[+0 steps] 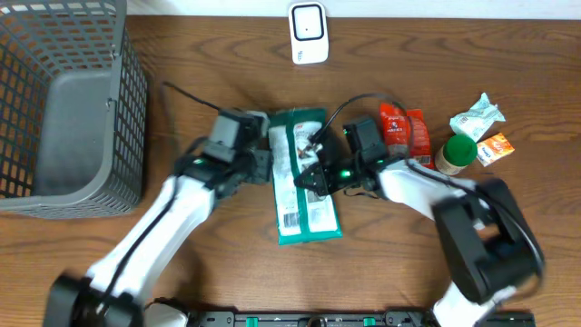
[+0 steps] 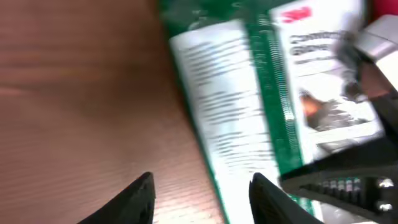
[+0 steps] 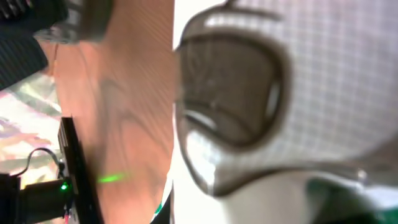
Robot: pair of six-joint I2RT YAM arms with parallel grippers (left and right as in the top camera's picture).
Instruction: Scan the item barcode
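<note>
A flat green and white packet (image 1: 304, 182) lies on the wooden table, its printed side up, with a small striped patch like a barcode near its front left corner (image 1: 291, 220). My left gripper (image 1: 261, 166) is at the packet's left edge. In the left wrist view it (image 2: 205, 199) stands open, with the packet (image 2: 230, 106) edge and bare wood between its fingers. My right gripper (image 1: 313, 174) is shut on the packet's right side. The right half of the right wrist view is filled by the packet (image 3: 280, 93), blurred and very close. A white scanner (image 1: 309, 34) stands at the back.
A grey wire basket (image 1: 64, 109) takes up the back left. To the right lie red packets (image 1: 404, 132), a green-capped jar (image 1: 457, 153), a crumpled wrapper (image 1: 477, 113) and a small orange box (image 1: 497, 147).
</note>
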